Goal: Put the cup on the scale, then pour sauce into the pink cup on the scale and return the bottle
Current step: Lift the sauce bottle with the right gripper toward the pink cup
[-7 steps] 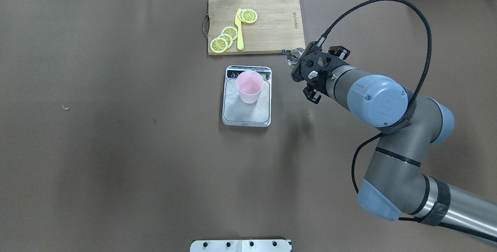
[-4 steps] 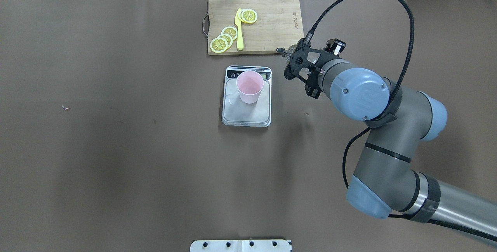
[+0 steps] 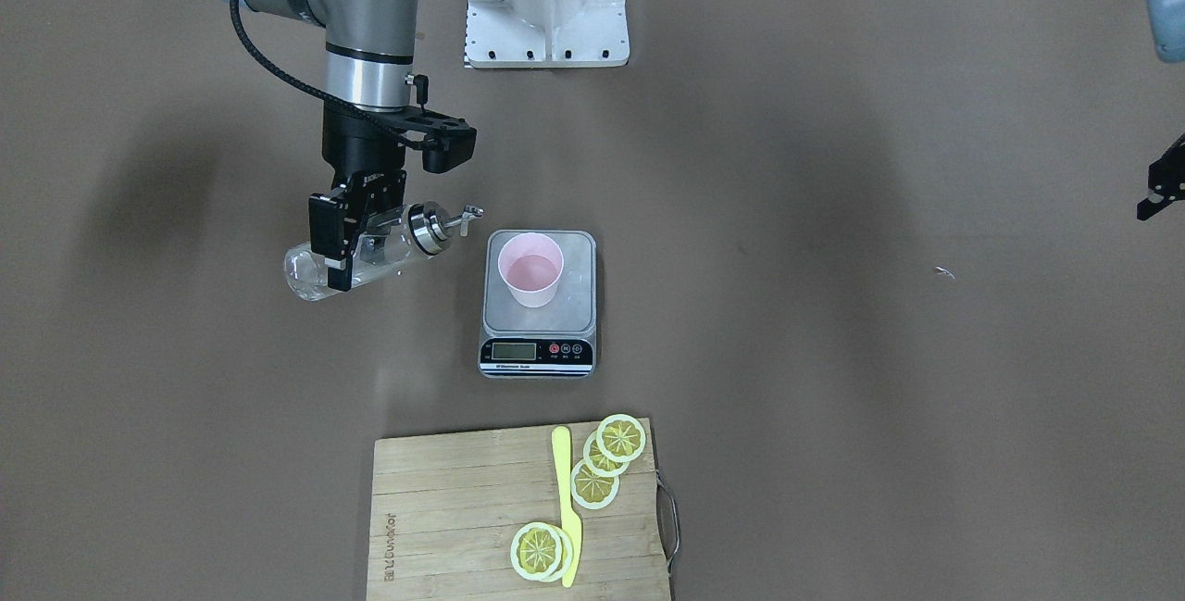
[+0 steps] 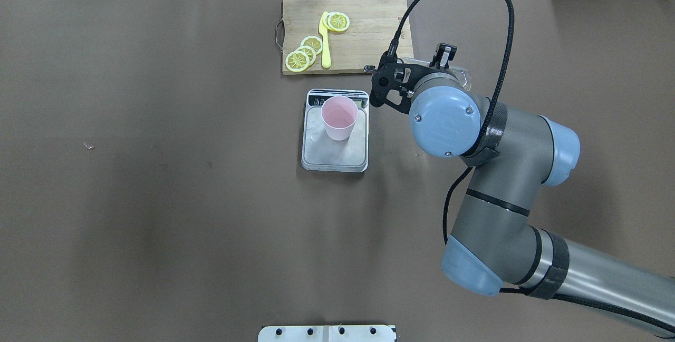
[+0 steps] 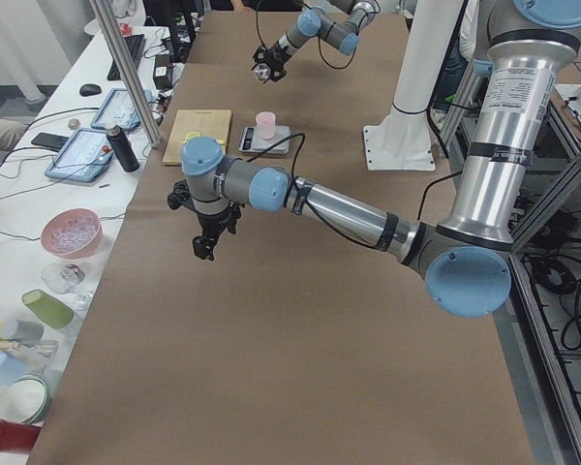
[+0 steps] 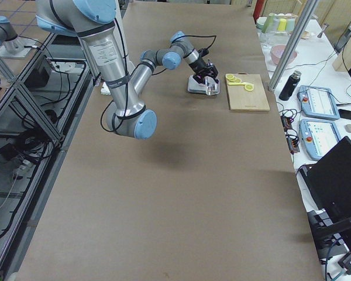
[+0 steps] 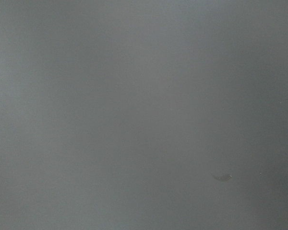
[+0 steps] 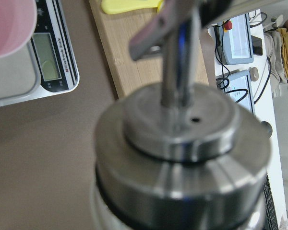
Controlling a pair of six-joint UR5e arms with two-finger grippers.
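Right gripper (image 3: 356, 238): clamped on bottle (image 3: 310, 277), which is tilted near horizontal. Spout (image 3: 463, 219) aimed at cup (image 3: 530, 272), short of rim.
Cup: upright on scale (image 3: 581, 305).
Step judged: pour approach.
Needed next: spout carried over rim, tipped further.
Board (image 3: 444, 508) near scale's display end; open table elsewhere.
Left gripper (image 3: 1162, 186): well apart, empty; whether open or closed not discernible.

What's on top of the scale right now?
Only the pink cup, upright on the scale. Its inside looks plain pink; any clear liquid cannot be made out. Platform under it is hidden.
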